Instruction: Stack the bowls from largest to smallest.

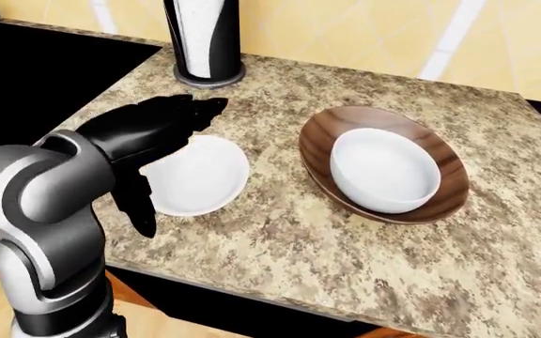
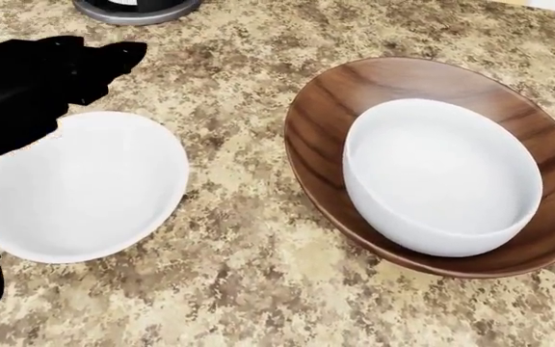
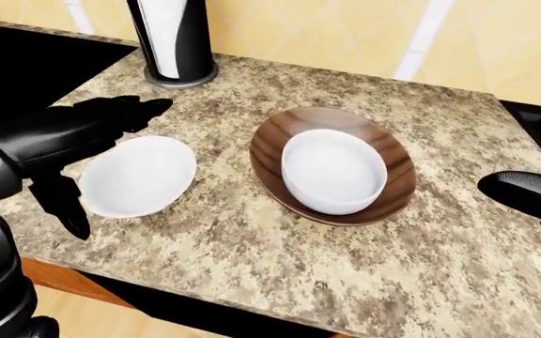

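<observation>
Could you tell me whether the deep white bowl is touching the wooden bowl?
Touching. In the head view the deep white bowl sits inside the wooden bowl, its base resting on the wood with no gap showing.

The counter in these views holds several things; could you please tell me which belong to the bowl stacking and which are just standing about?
Part of the job:
- wooden bowl, the largest
- white bowl already nested in it
- shallow white bowl, alone on the counter
- left hand, open over that bowl

Just standing about:
- paper towel holder
- black stove
</observation>
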Controlling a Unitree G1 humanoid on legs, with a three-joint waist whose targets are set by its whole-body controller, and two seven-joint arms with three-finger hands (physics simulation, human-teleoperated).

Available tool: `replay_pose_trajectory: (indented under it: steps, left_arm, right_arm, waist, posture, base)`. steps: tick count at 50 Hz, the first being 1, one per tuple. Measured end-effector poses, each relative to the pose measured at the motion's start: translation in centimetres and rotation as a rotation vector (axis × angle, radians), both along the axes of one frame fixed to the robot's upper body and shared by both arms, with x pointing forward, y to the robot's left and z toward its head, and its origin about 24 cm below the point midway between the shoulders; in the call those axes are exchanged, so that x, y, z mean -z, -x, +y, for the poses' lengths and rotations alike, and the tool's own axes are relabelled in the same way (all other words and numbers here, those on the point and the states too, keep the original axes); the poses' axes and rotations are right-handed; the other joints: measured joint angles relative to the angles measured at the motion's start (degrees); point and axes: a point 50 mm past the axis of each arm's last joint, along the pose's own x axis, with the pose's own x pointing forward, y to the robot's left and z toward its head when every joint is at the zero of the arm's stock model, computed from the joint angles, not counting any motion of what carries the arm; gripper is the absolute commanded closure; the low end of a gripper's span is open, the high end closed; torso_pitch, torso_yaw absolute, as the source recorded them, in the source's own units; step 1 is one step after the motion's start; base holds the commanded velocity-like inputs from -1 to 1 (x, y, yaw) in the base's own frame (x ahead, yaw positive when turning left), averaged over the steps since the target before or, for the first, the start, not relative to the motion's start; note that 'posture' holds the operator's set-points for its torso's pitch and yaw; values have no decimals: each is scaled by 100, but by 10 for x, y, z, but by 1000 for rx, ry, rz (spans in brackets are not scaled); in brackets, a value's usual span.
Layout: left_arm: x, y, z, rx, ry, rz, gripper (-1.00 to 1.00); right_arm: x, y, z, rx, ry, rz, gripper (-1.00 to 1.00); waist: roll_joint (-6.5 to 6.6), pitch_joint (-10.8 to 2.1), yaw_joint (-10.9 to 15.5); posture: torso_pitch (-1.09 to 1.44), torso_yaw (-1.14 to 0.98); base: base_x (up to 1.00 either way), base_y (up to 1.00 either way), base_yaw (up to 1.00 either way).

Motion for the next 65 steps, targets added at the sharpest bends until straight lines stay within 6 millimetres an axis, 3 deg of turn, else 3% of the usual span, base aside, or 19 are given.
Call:
replay_pose_trajectory:
  steps: [12,25,37,50,61,65]
  left_arm:
    - [17,1,3,-9,-28,30,-100]
    - [39,-3,1,-14,-43,51,-74]
    - [44,0,5,-44,-45,-21,-29]
    - [50,8,2,-31,-60,-65,-6]
    - [47,9,0,-15,-60,-44,55]
    - [43,8,-3,2,-53,-43,60]
  right_arm:
    - [3,-3,0,-2,2,6,-100]
    - [10,-3,-2,2,-9,15,-100]
    - [12,-3,-3,9,-12,16,-100]
    - [12,-2,-5,13,-12,17,-100]
    - [9,-1,-6,15,-9,13,-100]
    - [7,0,-5,13,-4,10,-100]
  waist:
    - [21,-24,-6]
    - [19,-43,-13]
    - [92,-134,-26]
    - [165,-216,-31]
    - [161,-183,-24]
    - [138,-158,-53]
  posture:
    - [0,0]
    - [0,0]
    - [0,0]
    - [0,0]
    - [0,0]
    - [0,0]
  base:
    - [0,0,0]
    - [0,0,0]
    - [0,0,0]
    - [0,0,0]
    - [0,0,0]
    - [0,0,0]
